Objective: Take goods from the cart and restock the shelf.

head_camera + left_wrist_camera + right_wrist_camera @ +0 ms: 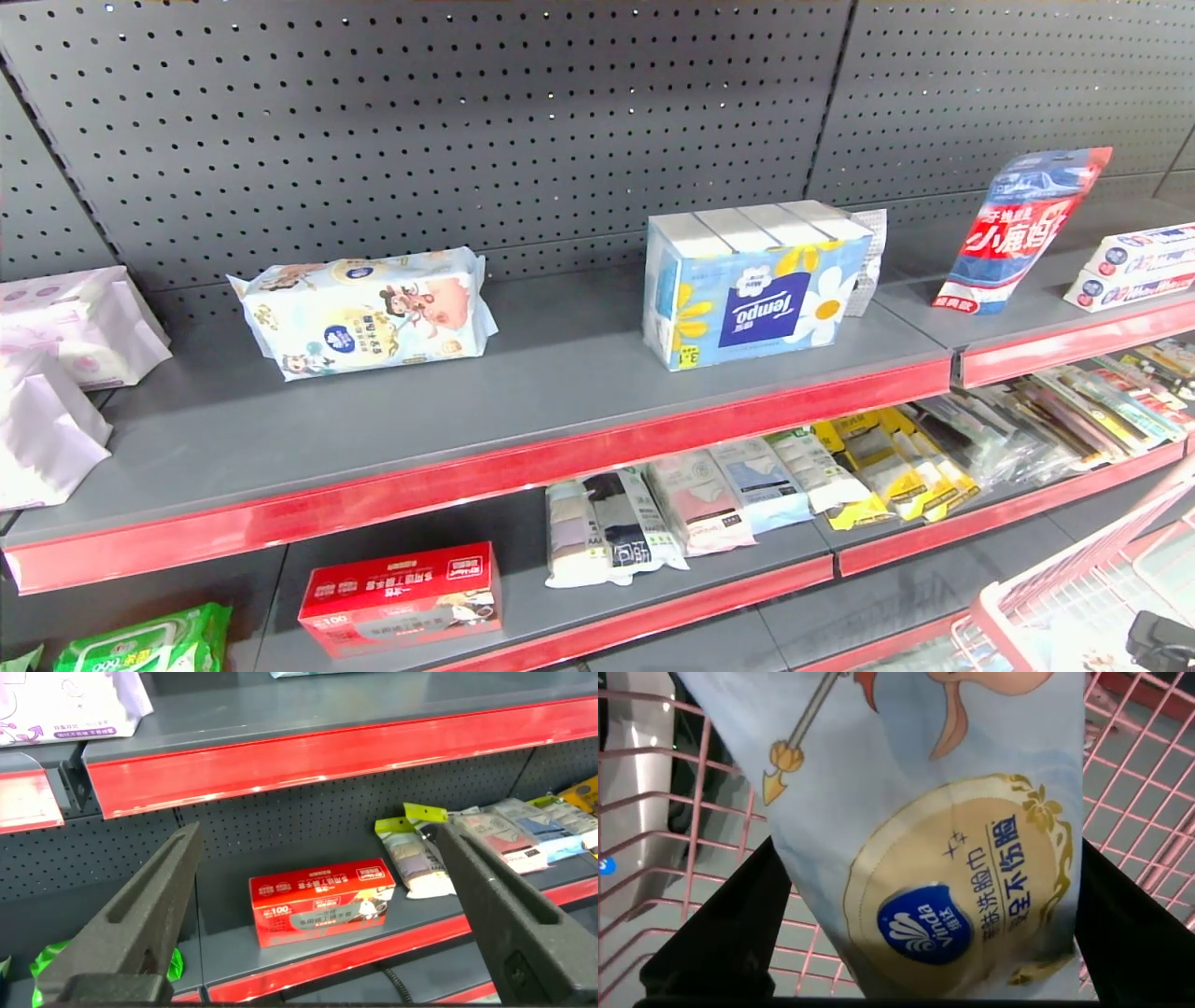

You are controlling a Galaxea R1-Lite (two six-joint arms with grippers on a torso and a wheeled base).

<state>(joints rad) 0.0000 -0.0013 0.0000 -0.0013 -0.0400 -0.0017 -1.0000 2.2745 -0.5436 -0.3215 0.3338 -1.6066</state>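
Right fingers: I have my right gripper (pixel 924 933) open at the wipes pack (pixel 952 812), with the pink cart (pixel 663 821) right behind it.
Left fingers: my left gripper (pixel 318 835) is spread apart and empty, facing a red box (pixel 320 899) on the lower shelf (pixel 308 952).
Upper shelf (pixel 523 373): carries a tissue block (pixel 756 280).

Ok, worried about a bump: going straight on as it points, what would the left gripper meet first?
Probably the red box on the lower shelf, framed by the open left gripper; it could instead pass above it to the pegboard, depth is unclear.
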